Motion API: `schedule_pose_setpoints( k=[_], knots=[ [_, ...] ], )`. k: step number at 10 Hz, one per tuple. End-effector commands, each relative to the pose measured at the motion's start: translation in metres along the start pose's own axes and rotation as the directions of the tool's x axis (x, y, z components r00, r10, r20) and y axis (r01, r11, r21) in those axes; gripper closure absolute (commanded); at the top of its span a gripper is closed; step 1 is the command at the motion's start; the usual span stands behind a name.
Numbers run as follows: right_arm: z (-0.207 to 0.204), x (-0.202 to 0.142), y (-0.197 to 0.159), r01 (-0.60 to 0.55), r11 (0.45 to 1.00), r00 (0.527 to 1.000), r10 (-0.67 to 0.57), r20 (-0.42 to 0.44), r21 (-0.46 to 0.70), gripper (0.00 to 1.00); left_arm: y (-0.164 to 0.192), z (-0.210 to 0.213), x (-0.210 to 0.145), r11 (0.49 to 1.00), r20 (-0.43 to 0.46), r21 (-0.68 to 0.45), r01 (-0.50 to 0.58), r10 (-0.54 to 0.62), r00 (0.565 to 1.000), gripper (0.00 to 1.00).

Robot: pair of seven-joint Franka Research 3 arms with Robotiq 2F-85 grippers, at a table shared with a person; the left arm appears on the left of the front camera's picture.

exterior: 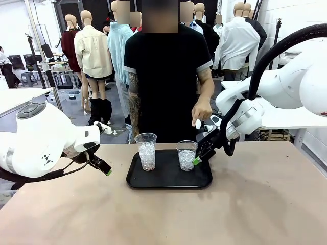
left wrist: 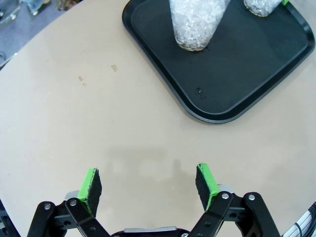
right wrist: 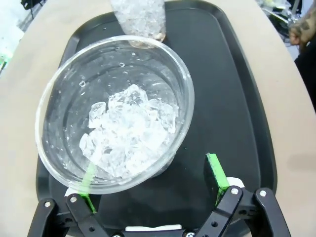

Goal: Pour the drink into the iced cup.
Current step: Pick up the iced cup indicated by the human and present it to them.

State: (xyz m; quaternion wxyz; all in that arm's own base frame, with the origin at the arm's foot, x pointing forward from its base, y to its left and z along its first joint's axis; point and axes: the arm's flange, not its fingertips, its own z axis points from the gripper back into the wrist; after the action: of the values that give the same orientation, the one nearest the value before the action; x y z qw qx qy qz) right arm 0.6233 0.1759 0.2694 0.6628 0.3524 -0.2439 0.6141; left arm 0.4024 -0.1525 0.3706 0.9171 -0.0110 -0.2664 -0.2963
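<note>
Two cups, front view: left iced cup (exterior: 147, 151) and right iced cup (exterior: 186, 154), both clear plastic part-filled with crushed ice, stand upright and apart on a flat black rectangular tray (exterior: 168, 185) on the tan worktop (exterior: 255, 204).
Left fingers, front view: left fingers (exterior: 104, 169) hang low over the worktop, with the tray beyond their tips and both cups well apart from them.
Right fingers, front view: right fingers (exterior: 203, 151) are at the right iced cup, a green pad low beside its wall. A person's hand (exterior: 202, 111) hangs just behind and above them.
Left wrist view: left fingers (left wrist: 90, 190) are spread wide, with bare worktop (left wrist: 74, 123) between them. Ahead is a corner of the tray (left wrist: 222, 98) carrying the left iced cup (left wrist: 195, 24). The right iced cup (left wrist: 261, 6) is farther on.
Right wrist view: right fingers (right wrist: 216, 175) are spread. The right iced cup (right wrist: 118, 118) stands between them, one pad showing through its wall, the other apart from it. Contact cannot be told. The left iced cup (right wrist: 138, 19) stands ahead on the tray (right wrist: 237, 98).
</note>
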Motion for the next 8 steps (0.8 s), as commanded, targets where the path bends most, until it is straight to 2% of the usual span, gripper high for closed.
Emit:
schedule_pose_setpoints(
  k=[1,8],
  knots=[
    [-0.001,0.0,0.002,-0.053,0.998,0.997,0.052,0.052,0.015,0.0,0.002,0.001,0.0,1.0,0.002,0.001,-0.003,0.003,1.0,0.0],
    [-0.021,0.002,0.0,-0.095,0.994,0.992,0.091,0.093,0.048,0.0,0.002,0.001,0.0,1.0,0.002,0.001,-0.003,0.003,1.0,0.0]
  ],
)
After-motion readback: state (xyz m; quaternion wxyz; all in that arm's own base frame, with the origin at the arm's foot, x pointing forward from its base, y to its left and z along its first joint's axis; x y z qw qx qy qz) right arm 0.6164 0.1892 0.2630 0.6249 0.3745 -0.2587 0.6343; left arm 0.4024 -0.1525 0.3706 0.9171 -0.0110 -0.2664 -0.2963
